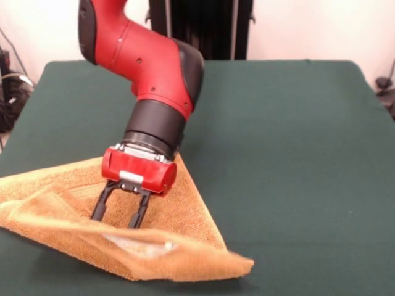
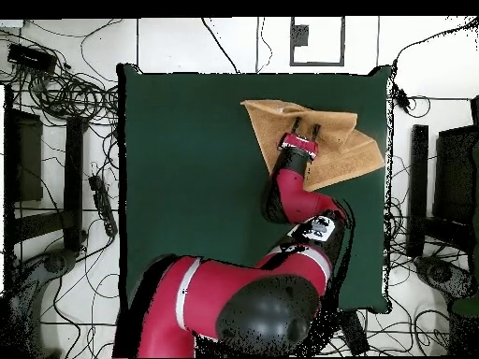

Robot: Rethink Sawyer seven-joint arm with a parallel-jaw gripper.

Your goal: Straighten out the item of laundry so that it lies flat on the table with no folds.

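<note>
Claw (image 1: 118,219) spread, unclenched, pressing down on folded towel (image 1: 185,216); folded flap just ahead of it awaits pinching, dragging outward across table (image 1: 290,142).

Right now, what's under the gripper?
The orange-tan towel, folded over on the green table. The open gripper stands on it, behind a raised fold. A white label shows on that fold. The fold hides the fingertips' contact.

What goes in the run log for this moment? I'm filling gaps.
gripper: open, fingers down on towel | towel: folded, not flat | table: towel near its edge
</note>
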